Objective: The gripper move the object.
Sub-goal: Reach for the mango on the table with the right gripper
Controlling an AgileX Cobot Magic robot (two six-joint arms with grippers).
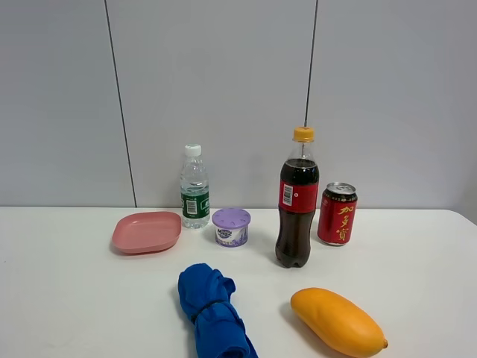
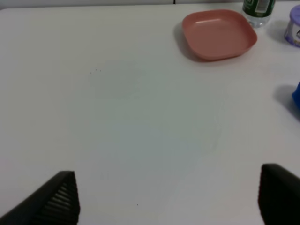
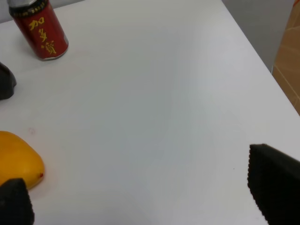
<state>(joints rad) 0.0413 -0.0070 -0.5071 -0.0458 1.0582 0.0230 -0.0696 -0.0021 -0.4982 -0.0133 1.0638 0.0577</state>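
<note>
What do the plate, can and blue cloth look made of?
The plate looks like matte plastic: even pink, soft moulded rim. The can looks like metal: shiny silver top, printed red wall. The cloth is soft matte fabric, bunched in folds.

It looks like a test lab: a bare white table (image 1: 59,298) stands against a plain grey panelled wall (image 1: 223,89). Unrelated goods sit lined up near its far edge, a plate (image 1: 147,232), water bottle (image 1: 194,188), cola bottle (image 1: 297,209) and can (image 1: 337,215), with a mango (image 1: 337,322) and cloth (image 1: 212,313) by the near edge.
</note>
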